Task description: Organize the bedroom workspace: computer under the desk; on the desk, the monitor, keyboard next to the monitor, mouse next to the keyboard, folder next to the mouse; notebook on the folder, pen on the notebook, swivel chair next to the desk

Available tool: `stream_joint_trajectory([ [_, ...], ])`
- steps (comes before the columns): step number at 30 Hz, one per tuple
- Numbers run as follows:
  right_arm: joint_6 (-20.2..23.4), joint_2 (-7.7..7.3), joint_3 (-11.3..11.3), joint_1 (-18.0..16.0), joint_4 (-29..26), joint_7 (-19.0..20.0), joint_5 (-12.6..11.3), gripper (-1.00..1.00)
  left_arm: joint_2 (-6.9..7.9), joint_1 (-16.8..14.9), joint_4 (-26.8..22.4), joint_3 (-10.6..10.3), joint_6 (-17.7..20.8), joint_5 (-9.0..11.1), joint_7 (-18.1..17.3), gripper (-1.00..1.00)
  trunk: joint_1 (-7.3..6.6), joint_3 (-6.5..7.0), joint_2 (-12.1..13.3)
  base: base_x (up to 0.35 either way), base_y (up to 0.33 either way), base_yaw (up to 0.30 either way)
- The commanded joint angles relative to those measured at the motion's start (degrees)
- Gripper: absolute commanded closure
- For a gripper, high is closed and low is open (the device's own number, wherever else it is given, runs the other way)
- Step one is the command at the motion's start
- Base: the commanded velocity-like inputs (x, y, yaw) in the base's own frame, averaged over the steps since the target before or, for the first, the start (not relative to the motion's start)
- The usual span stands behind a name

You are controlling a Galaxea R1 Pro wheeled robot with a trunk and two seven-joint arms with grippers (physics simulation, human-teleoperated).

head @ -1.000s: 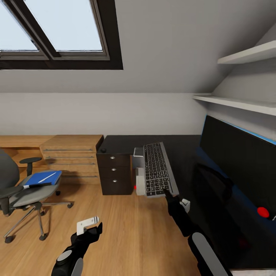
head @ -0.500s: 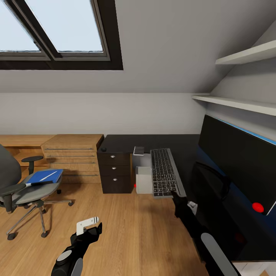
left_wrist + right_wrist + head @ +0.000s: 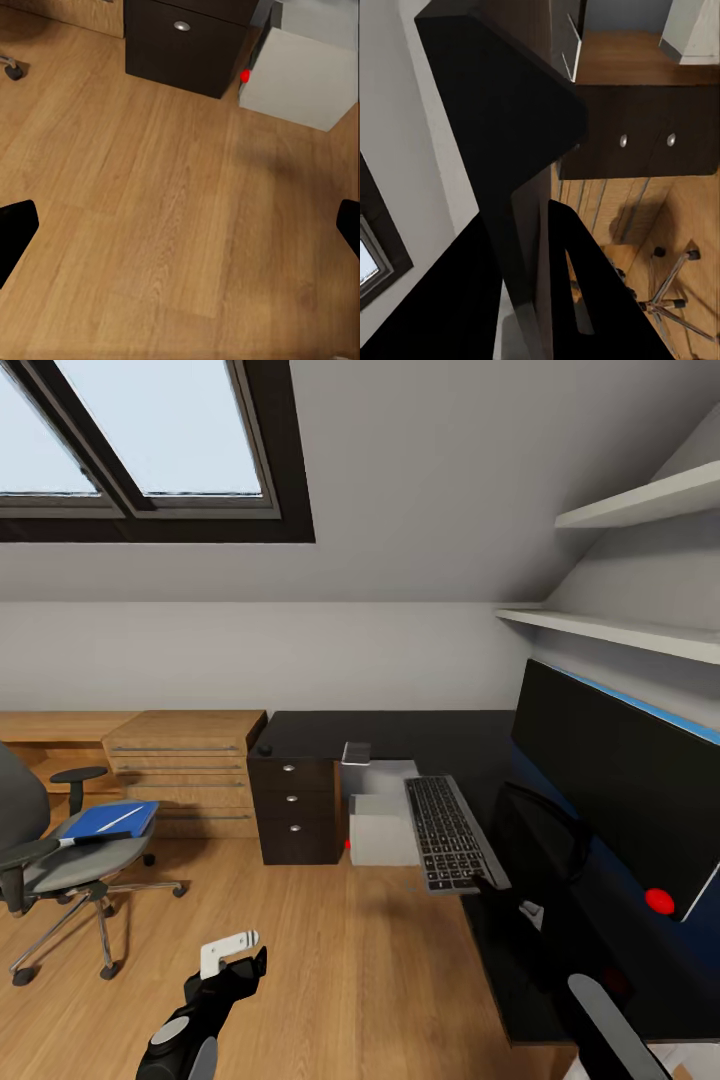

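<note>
Keyboard step underway: right gripper pinches the keyboard over the desk edge; next, lower it beside the monitor. Left gripper hangs spread.

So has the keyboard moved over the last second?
Yes. The keyboard, held by the right gripper, has swung right, off the computer and toward the desk edge by the monitor.

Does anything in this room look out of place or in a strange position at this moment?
Yes. The keyboard is not lying flat on the desk: the right gripper holds it by its near end, out over the desk's edge. Also, the blue folder with a pen on it lies on the chair.
</note>
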Motion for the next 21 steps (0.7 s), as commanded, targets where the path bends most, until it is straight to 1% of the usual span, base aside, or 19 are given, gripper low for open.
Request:
stream_joint_trajectory([
  [1, 0.2, -0.07, 0.0, -0.1, 0.3, 0.4, -0.7, 1.0, -0.02, 0.0, -0.1, -0.1, 0.3, 0.6, 0.5, -1.0, 0.0, -0.07, 0.0, 0.0, -0.273, 0.0],
  [7, 0.2, -0.11, -0.1, -0.4, 1.0, 0.3, -0.7, 1.0, 0.0, 0.0, -0.1, -0.1, 0.3, 0.6, 0.5, -1.0, 0.0, -0.07, 0.0, 0.0, -0.104, 0.0],
  [12, 0.2, -0.04, -0.2, -0.4, 1.5, -0.1, -0.7, 1.0, 0.03, 0.0, -0.1, -0.1, 0.3, 0.6, 0.4, -1.0, 0.0, -0.07, 0.0, 0.0, -0.175, 0.0],
  [17, 0.2, -0.02, -0.2, -0.4, 2.2, -0.5, -0.7, 1.0, 0.03, 0.0, -0.1, -0.1, 0.3, 0.6, 0.4, -1.0, 0.0, -0.07, 0.0, 0.0, -0.057, 0.0],
  [21, 0.2, -0.02, -0.2, -0.5, 2.3, -0.6, -0.7, 1.0, 0.06, 0.0, -0.1, -0.1, 0.4, 0.6, 0.4, -1.0, 0.0, -0.07, 0.0, 0.0, -0.237, 0.0],
])
